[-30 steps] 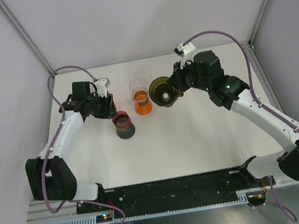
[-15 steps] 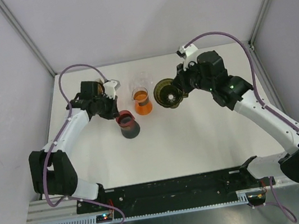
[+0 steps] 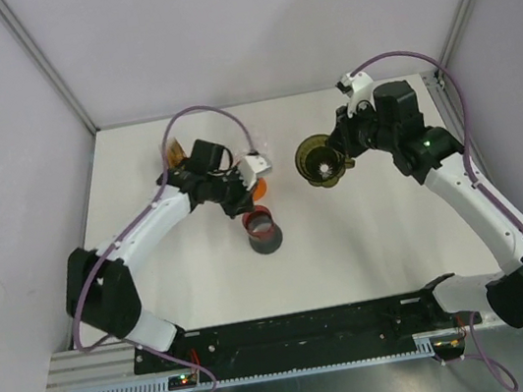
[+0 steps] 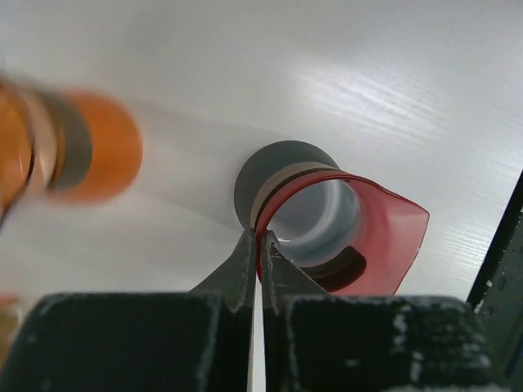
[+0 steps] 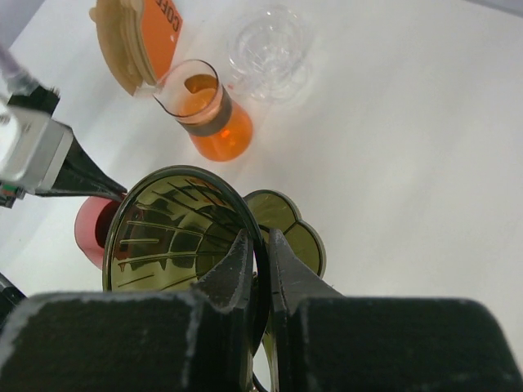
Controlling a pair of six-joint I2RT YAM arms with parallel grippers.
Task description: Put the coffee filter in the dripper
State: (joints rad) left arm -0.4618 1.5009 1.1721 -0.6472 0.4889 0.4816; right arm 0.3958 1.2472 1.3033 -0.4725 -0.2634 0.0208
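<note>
My right gripper (image 3: 337,155) is shut on the rim of the olive-green see-through dripper (image 3: 317,159) and holds it at the back right; in the right wrist view my fingers (image 5: 261,245) pinch the dripper's (image 5: 176,237) wall. My left gripper (image 3: 248,204) is shut on the rim of a red glass server with a grey band (image 3: 263,229) at the table's middle, as the left wrist view (image 4: 261,245) also shows on the server (image 4: 343,233). The coffee filters (image 5: 135,37) sit in a tan and orange pack at the back left (image 3: 175,155).
An orange glass server (image 5: 208,114) stands behind the left gripper, mostly hidden in the top view and blurred in the left wrist view (image 4: 86,147). A clear glass piece (image 5: 270,41) lies near it at the back. The black rail (image 3: 303,329) runs along the near edge.
My left gripper has carried the red server right and nearer, from back left to the table's middle. My right gripper has moved the dripper to the right.
</note>
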